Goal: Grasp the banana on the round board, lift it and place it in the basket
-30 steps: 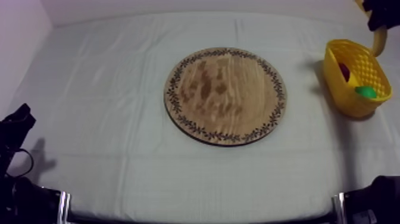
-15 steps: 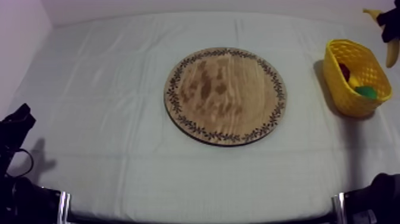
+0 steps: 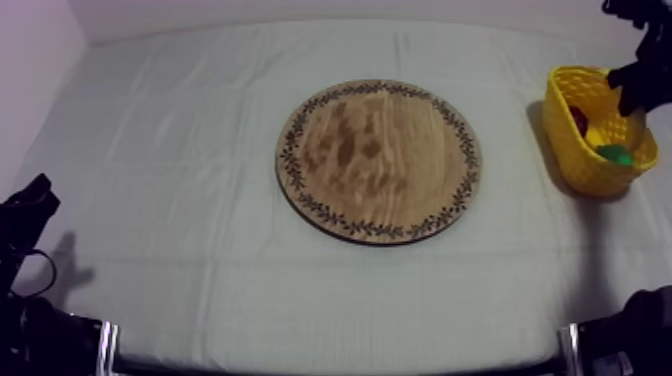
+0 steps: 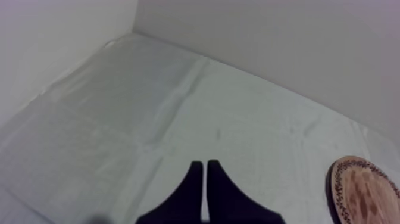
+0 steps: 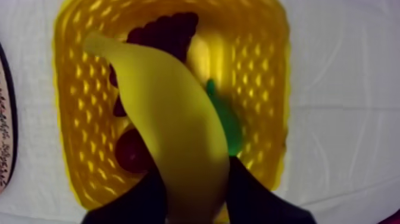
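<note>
The right gripper [image 5: 193, 171] hung above the yellow basket [image 5: 275, 89], its fingers pinching the banana [image 5: 172, 113] around its middle, the rest of the fruit reaching out over the basket's opening; the wooden board [image 3: 378, 160] lay bare, well apart. Inside sat a bunch of grapes [image 5: 166, 33], a pear [image 5: 231, 128] and a small red fruit [image 5: 131, 152]; a good release probably meant lowering a little first, keeping clear of the rim, then spreading the fingers so the banana settled on the pile instead of bouncing out; the left gripper [image 4: 205, 170] rested low over the desk [image 4: 178, 113], fingers pressed together.
</note>
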